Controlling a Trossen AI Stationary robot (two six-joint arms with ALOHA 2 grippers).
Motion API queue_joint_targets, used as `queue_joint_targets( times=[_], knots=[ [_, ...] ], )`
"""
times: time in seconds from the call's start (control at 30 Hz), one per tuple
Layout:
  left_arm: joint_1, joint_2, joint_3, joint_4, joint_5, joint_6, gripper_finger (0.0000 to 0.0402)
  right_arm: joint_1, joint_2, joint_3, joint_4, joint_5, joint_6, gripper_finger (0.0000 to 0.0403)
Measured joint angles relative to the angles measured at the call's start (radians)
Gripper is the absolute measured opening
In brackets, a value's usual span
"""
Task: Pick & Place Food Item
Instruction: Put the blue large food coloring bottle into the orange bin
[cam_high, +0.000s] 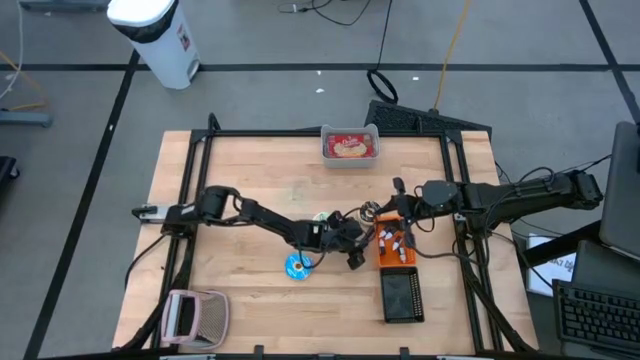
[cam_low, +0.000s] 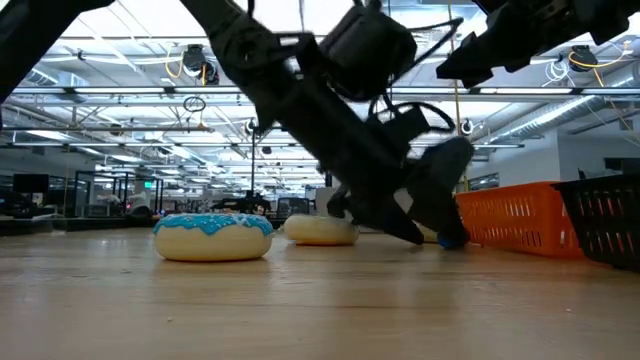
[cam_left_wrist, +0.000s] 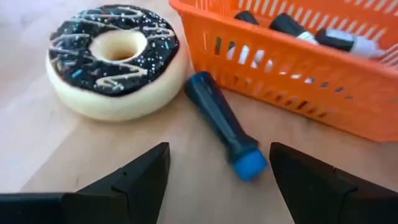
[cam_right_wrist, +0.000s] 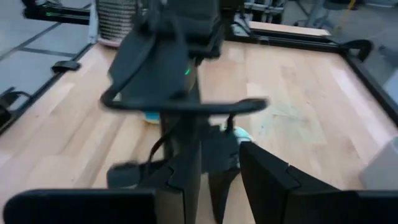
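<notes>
Donuts lay at three spots near the middle of the pale wooden table (cam_high: 250, 170). One cream-coloured ring donut with dark chocolate icing and sprinkles (cam_left_wrist: 115, 59) sat just beyond the left gripper (cam_left_wrist: 217, 177), off to one side of the gap between its dark fingers (cam_left_wrist: 140, 177), close to but apart from the orange plastic mesh basket (cam_left_wrist: 298, 74). Those fingers stood wide apart and held nothing. Between them, on the bare wood, lay a dark blue marker pen with a bright blue cap (cam_left_wrist: 225, 135), one end almost touching the chocolate donut and the body slanting away from the basket wall. Inside the basket rested several more markers (cam_left_wrist: 311, 34). A second donut with light blue icing (cam_low: 212, 236) sat on the table, well apart from the fingers, and a donut (cam_low: 320, 230) with pale mint-green icing lay farther back in the low view. Seen from above, the left gripper (cam_high: 355, 245) reached low beside the basket, while the right gripper (cam_high: 400, 205) hung above the basket, fingers (cam_right_wrist: 267, 180) a narrow way apart, empty. A black mesh basket (cam_high: 402, 297) lay beside the orange one.
</notes>
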Motion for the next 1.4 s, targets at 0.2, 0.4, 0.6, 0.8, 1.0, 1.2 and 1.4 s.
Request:
queue_joint_targets(
  times=[0.2, 0.4, 0.6, 0.8, 1.0, 1.2, 1.4],
  knots=[
    [0.009, 0.011, 0.002, 0.001, -0.012, 0.042, 0.0278, 0.001, 0.000, 0.000, 0.000, 0.023, 0.000, 0.0100],
    [0.019, 0.012, 0.002, 0.001, -0.015, 0.080, 0.0210, 0.002, 0.000, 0.000, 0.000, 0.021, 0.004, 0.0100],
    [0.036, -0.001, 0.002, -0.035, 0.018, 0.095, 0.0086, 0.002, 0.000, 0.000, -0.001, 0.021, 0.004, 0.0100],
    [0.032, -0.070, -0.001, -0.115, 0.040, 0.213, 0.0057, 0.002, 0.000, 0.000, -0.001, 0.021, 0.003, 0.0100],
    [0.012, -0.166, 0.000, -0.117, 0.039, 0.326, 0.0057, 0.000, -0.001, 0.000, -0.001, 0.024, -0.001, 0.0100],
    [0.007, -0.160, 0.001, 0.134, 0.229, 0.351, 0.0077, 0.000, -0.001, 0.000, 0.038, 0.024, -0.021, 0.0100],
    [0.034, -0.082, 0.000, 0.311, 0.302, 0.287, 0.0056, 0.000, -0.001, 0.000, 0.082, 0.021, -0.022, 0.0100]
  ],
)
